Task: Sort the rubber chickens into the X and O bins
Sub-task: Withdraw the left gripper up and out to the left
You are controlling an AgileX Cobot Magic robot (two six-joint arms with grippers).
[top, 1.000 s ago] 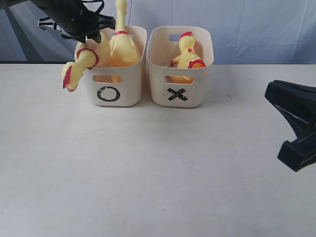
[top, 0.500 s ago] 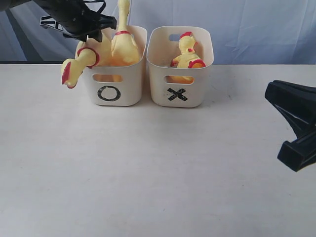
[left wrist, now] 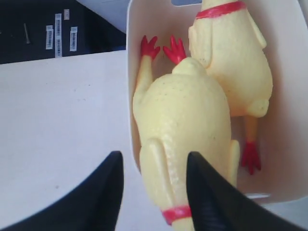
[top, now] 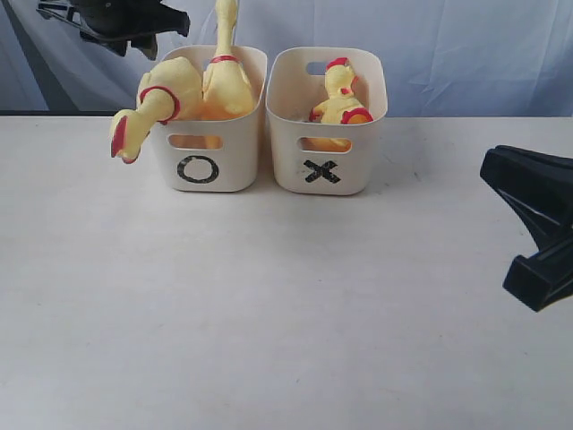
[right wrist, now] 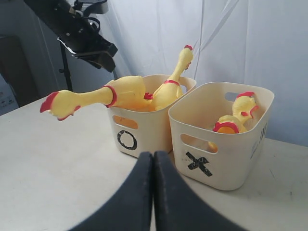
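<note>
One rubber chicken (top: pixel 166 94) lies across the left rim of the O bin (top: pixel 208 170), its head and neck hanging outside. A second chicken (top: pixel 224 81) stands in that bin with its neck up. A third chicken (top: pixel 340 103) sits in the X bin (top: pixel 322 170). My left gripper (top: pixel 121 27) hovers open above the draped chicken (left wrist: pixel 183 120), clear of it. My right gripper (top: pixel 515 215) stays shut and empty at the table's right side, facing both bins (right wrist: pixel 231 154).
The two bins stand side by side at the back of the white table (top: pixel 269 313), in front of a pale curtain (top: pixel 466 54). A dark stand (right wrist: pixel 65 62) rises behind the table's left end.
My left gripper has lifted up and to the left off the draped chicken, which stays on the O bin's rim. The right arm has not moved.
</note>
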